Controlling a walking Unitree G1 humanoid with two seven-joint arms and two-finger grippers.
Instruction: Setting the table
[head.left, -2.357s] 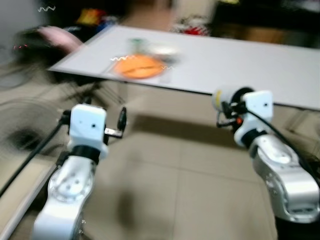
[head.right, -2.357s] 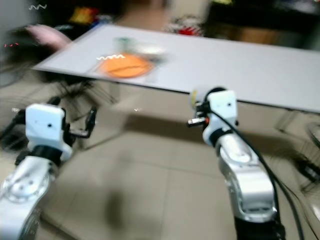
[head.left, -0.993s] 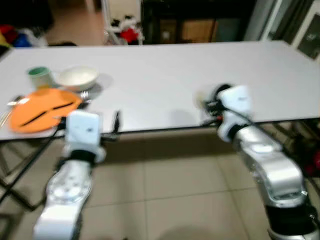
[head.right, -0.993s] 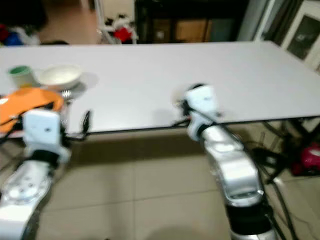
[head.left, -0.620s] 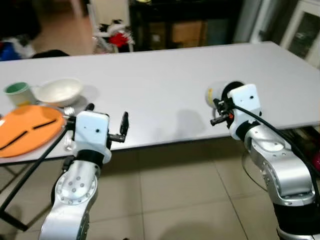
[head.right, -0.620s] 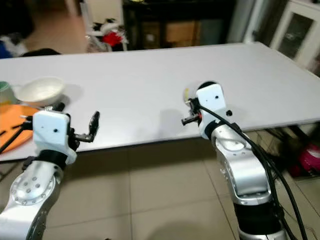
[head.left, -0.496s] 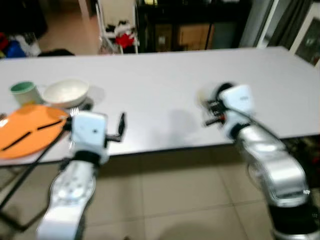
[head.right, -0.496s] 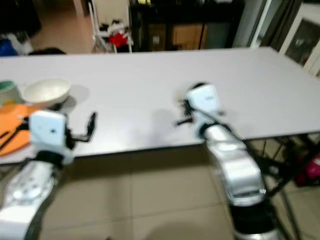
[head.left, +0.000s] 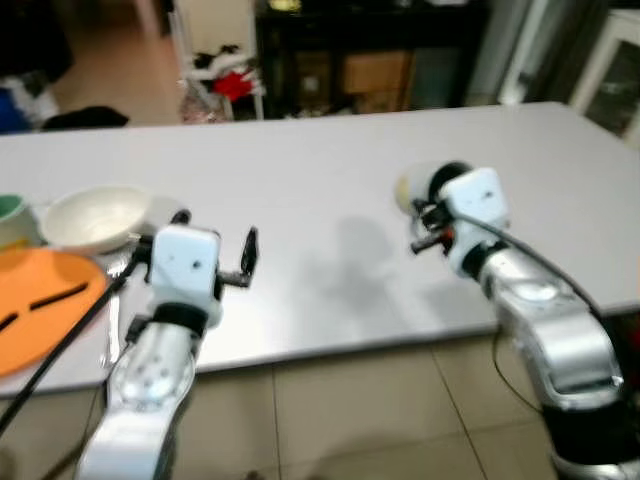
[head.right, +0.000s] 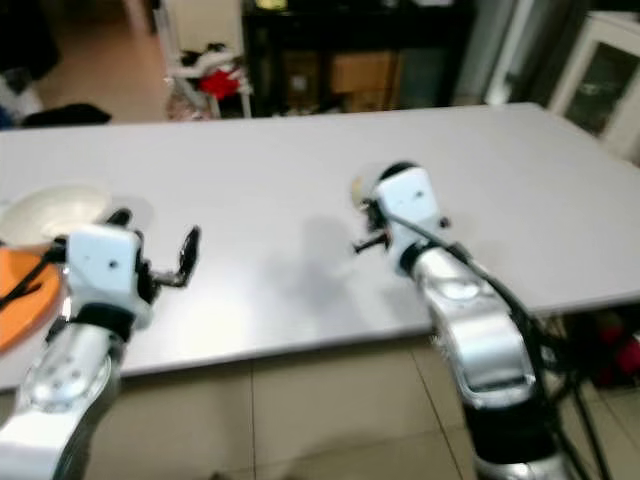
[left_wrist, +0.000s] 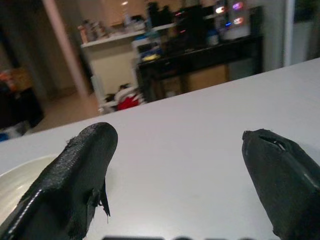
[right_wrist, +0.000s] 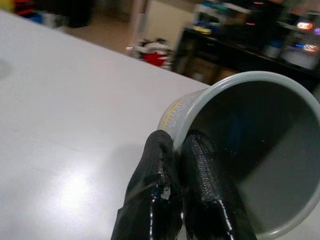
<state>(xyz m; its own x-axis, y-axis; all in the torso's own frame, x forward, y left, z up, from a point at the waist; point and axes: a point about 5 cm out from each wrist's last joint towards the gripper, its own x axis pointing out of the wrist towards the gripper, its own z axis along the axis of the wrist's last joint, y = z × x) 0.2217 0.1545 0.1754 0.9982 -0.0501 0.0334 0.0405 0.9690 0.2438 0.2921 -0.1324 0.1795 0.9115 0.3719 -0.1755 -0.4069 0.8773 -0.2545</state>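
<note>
My right gripper (right_wrist: 172, 150) pinches the rim of a grey cup (right_wrist: 250, 150), held above the white table (head.left: 320, 180). My left gripper (left_wrist: 175, 160) hangs wide open near the bowl (head.left: 92, 217) and orange plate (head.left: 40, 305).

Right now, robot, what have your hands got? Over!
Right gripper pinching the rim of a grey cup, held over the white table. Left gripper open, nothing in it. Orange plate and white bowl at the left. Nothing in the way.
</note>
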